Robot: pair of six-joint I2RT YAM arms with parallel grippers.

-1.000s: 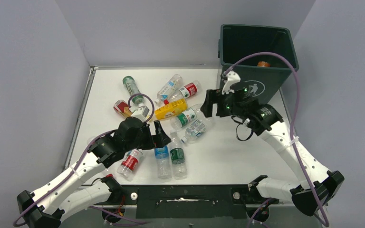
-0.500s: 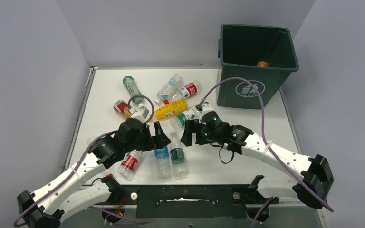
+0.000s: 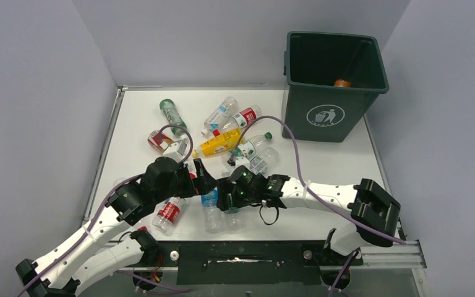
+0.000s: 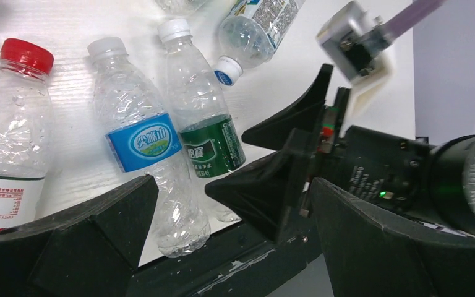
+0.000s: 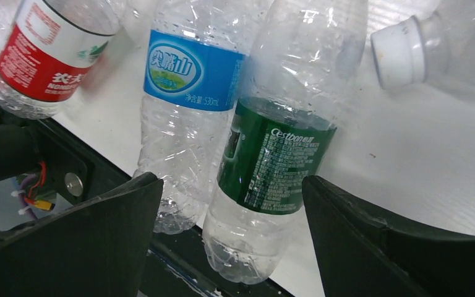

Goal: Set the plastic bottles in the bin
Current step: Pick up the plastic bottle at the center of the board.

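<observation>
Two clear plastic bottles lie side by side near the table's front edge: a green-labelled one [image 5: 272, 161] [image 4: 213, 148] and a blue-labelled one [image 5: 188, 68] [image 4: 143, 141] [image 3: 210, 207]. My right gripper [image 5: 230, 182] [image 3: 227, 199] is open and low over them. Its fingers straddle the green-labelled bottle's lower half, with gaps on both sides. My left gripper [image 4: 232, 182] [image 3: 201, 179] is open wide just to the left, facing the right gripper's fingers and holding nothing. A red-labelled bottle [image 3: 169, 212] [image 5: 49, 49] lies further left. The dark green bin [image 3: 334, 117] stands at the back right with an orange-capped bottle [image 3: 342, 82] inside.
Several more bottles lie mid-table: a yellow one [image 3: 222, 142], a green one [image 3: 172, 114], a red-labelled one [image 3: 244, 116] and clear ones [image 3: 253, 153]. The black front rail [image 3: 241, 253] runs just under the near bottles' bases. White walls enclose the left and back.
My right arm has swung from in front of the bin down to the near middle, over the green-labelled bottle. My left gripper has shifted only slightly and stays open.
</observation>
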